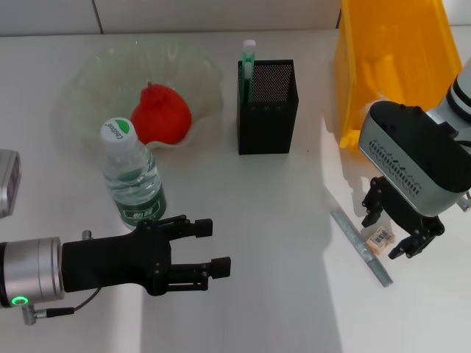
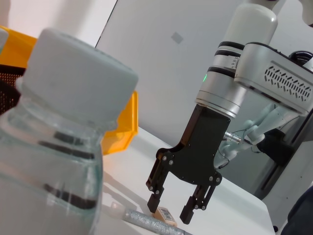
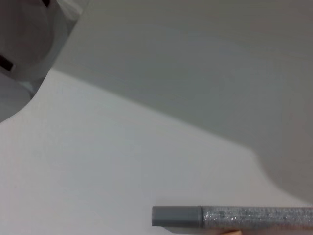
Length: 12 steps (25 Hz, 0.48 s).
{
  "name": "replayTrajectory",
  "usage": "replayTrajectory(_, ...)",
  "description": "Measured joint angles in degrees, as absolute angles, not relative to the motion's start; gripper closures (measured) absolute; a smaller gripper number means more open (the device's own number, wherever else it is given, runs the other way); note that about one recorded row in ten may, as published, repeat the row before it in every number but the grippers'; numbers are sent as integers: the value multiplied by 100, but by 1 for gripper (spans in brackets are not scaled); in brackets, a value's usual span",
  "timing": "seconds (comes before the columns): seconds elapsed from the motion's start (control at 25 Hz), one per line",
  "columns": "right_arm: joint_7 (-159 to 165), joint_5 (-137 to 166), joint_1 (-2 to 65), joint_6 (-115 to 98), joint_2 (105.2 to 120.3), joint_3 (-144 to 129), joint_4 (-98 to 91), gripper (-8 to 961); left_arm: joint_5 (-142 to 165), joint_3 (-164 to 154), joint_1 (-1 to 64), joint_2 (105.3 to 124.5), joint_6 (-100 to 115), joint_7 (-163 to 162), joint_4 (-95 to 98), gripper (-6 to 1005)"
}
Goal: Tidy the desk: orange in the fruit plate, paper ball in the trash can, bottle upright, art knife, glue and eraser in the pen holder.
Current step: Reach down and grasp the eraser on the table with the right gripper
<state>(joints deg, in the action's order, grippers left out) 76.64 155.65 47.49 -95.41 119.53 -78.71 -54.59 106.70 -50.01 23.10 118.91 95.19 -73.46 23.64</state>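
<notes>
While the right gripper [image 1: 394, 231] hangs over the right side of the white desk [image 1: 280, 220], its two black fingers [image 1: 373, 209] stand apart on either side of a small tan eraser [image 1: 380, 237] that lies flat on the surface; the fingertips reach down close to it, but whether they touch it cannot be told, and nothing is clamped between them. From the left wrist view the same gripper [image 2: 177, 209] shows with its jaws spread and the eraser [image 2: 164, 215] sitting between and just below the tips. Just left of the eraser lies a thin grey glittery stick, probably the glue [image 1: 360, 246], stretched diagonally across the desk from far-left to near-right; its grey cap end also shows in the right wrist view [image 3: 232, 216]. Behind the right arm stands a yellow trash can [image 1: 390, 66] at the far right. A black mesh pen holder [image 1: 266, 107] stands upright near the middle far side, with a green-and-white tool [image 1: 248, 62], perhaps the art knife, sticking up at its left corner. To its left sits a clear fruit plate [image 1: 88, 73] holding a red-orange fruit [image 1: 160, 115]. A clear water bottle [image 1: 132, 176] with a white and green cap stands upright just nearer than the plate. The left gripper [image 1: 213, 248] hovers low on the near left, just nearer than the bottle, pointing right, with its fingers open and holding nothing.
</notes>
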Motion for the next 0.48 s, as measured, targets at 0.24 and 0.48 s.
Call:
replayTrajectory(0.24, 7682, 15558, 4747, -9314, 11953, -8093, -5316, 412, 10670, -5001, 2321, 11887, 9519, -7392, 2367, 140)
replayTrajectory(0.48, 7691, 15556, 4746, -9292, 11960, -8118, -5299, 522, 10670, -5001, 2328, 11882, 9519, -7425, 2373, 140)
